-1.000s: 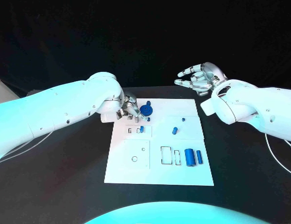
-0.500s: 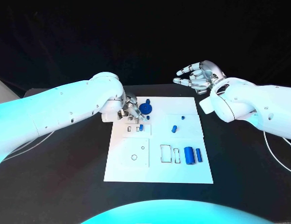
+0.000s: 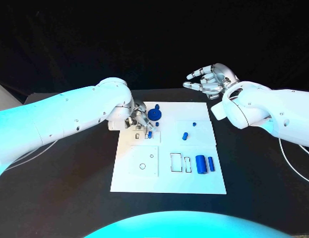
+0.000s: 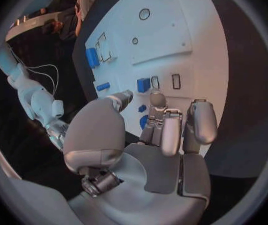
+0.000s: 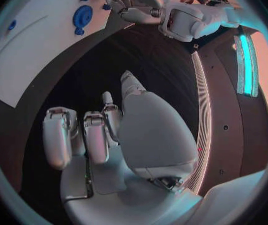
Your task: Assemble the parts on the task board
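Left hand [image 3: 138, 120] (silver) over flat white task board [image 3: 197, 178]

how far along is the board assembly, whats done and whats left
Early stage. The round blue part sits at the task board's far edge. The left hand works over a small blue part; the right hand hovers empty. Two blue cylinders lie beside empty slots.
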